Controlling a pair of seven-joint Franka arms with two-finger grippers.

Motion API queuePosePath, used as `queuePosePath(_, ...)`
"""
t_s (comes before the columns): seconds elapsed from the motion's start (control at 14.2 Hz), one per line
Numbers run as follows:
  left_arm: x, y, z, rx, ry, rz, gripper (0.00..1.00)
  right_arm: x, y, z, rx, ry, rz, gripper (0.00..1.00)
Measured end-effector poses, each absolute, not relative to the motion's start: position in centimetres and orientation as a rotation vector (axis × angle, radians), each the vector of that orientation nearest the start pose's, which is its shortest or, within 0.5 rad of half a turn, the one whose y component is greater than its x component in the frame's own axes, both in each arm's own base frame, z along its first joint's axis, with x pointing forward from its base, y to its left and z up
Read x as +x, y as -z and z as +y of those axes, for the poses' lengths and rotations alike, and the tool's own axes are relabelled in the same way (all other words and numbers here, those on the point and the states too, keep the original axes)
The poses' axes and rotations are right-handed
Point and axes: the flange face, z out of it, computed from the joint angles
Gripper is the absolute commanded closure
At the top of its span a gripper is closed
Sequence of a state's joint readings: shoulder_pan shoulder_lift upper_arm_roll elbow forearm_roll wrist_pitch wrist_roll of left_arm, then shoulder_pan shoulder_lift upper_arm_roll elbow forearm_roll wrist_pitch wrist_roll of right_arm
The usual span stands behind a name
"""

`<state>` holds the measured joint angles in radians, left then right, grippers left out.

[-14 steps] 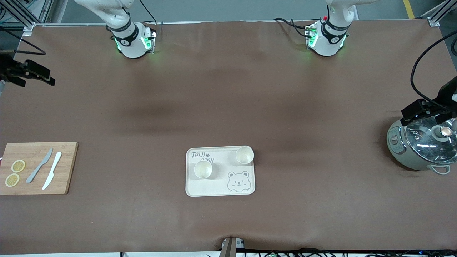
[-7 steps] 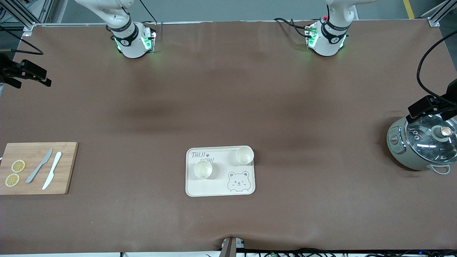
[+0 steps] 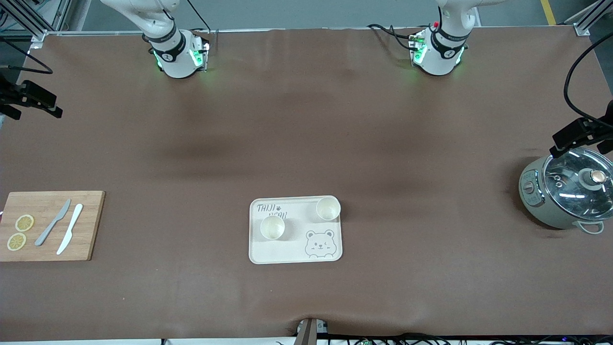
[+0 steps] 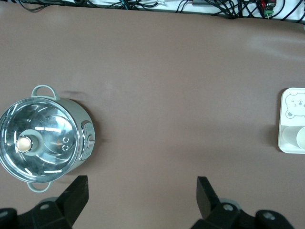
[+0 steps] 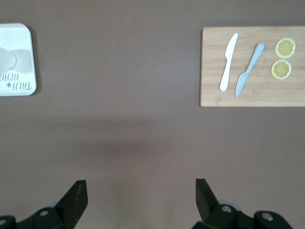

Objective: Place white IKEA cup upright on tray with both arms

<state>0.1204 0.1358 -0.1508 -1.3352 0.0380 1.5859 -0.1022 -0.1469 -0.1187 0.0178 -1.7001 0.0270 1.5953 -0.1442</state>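
Observation:
The cream tray [image 3: 275, 251] lies on the brown table, nearer to the front camera than the table's middle. Two white cups stand upright on it, one [image 3: 272, 227] by the lettering and one [image 3: 328, 208] in the corner toward the left arm's end. My left gripper [image 3: 577, 135] is open and empty, up in the air over the table by the pot. My right gripper [image 3: 31, 99] is open and empty over the table's edge at the right arm's end. The left wrist view shows the open left gripper [image 4: 141, 185] and the tray's end [image 4: 290, 102]. The right wrist view shows the open right gripper [image 5: 140, 187] and the tray [image 5: 24, 71].
A grey-green pot with a glass lid [image 3: 567, 194] stands at the left arm's end and shows in the left wrist view [image 4: 45, 138]. A wooden cutting board [image 3: 86, 225] with two knives and two lemon slices lies at the right arm's end and shows in the right wrist view [image 5: 252, 95].
Both grippers have drawn away toward the table's ends. The left gripper has moved off the pot's lid toward the robots' side. The cups and the tray have not moved.

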Motion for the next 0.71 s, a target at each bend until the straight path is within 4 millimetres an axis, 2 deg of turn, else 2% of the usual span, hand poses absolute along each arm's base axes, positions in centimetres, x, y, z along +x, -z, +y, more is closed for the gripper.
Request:
queuePosePath(0.28, 59.60, -66.07, -0.69, -3.123, 0.182, -0.119, 0.00, 51.78, -63.84, -6.39, -3.123, 0.088, -0.022, 0.00)
queuePosePath(0.71, 59.61, -65.98, -0.69, -3.123, 0.179, -0.118, 0.00, 51.79, -63.87, -6.26, -3.118, 0.089, -0.024, 0.00)
